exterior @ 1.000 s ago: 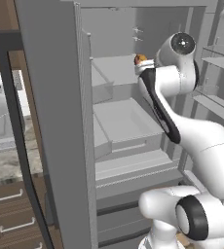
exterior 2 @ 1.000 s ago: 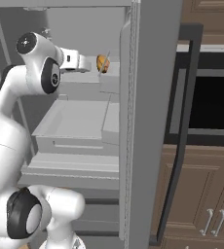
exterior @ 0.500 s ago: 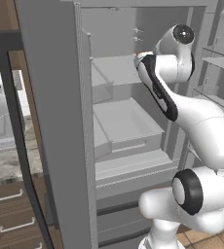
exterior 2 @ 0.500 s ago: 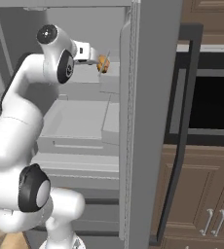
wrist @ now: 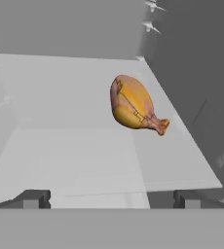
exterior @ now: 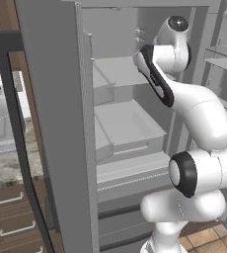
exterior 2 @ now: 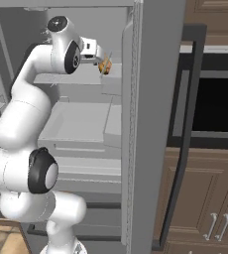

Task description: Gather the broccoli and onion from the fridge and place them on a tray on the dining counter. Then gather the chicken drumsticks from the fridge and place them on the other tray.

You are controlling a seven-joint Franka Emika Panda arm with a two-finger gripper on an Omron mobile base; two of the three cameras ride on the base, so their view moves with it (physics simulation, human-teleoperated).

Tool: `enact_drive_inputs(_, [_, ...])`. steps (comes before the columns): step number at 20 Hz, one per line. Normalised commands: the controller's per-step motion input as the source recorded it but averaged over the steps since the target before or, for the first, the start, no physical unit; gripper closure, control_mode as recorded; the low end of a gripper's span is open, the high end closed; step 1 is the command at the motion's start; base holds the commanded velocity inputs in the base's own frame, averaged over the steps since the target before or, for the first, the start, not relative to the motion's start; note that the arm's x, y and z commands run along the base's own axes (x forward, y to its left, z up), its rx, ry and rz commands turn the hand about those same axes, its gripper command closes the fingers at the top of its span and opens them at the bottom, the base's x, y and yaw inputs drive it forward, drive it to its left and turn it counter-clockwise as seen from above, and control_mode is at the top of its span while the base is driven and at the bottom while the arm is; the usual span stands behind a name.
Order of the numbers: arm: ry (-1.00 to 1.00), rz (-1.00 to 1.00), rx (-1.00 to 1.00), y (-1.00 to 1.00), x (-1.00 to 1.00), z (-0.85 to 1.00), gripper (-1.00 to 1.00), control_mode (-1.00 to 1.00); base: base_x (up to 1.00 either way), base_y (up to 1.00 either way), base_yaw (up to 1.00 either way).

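A single chicken drumstick lies on a grey shelf inside the open fridge, right of centre in the hand view, bone end toward the lower right. The gripper has its fingers spread wide and empty, short of the drumstick.

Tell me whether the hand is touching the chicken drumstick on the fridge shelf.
Apart. In the hand view, the drumstick lies on the shelf well ahead of the open hand, with bare shelf between them.

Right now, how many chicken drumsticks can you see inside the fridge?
1. A golden-brown drumstick lies on the grey upper fridge shelf, ahead of the open hand. Another may be hidden.
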Motion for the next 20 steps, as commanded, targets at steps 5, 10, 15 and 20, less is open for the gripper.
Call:
enact_drive_inputs(5, [0.00,0.00,0.00,0.00,0.28,-0.21,-1.00,-1.00,0.00,0.00,0.00])
enact_drive_inputs(10, [0.07,0.00,0.00,-0.08,0.49,-0.06,-1.00,-1.00,0.00,0.00,0.00])
enact_drive_inputs(15, [0.20,0.00,0.00,-0.24,0.58,0.00,-1.00,-1.00,0.00,0.00,0.00])
enact_drive_inputs(20, [0.12,0.00,0.00,-0.03,0.65,0.00,-1.00,-1.00,0.00,0.00,0.00])
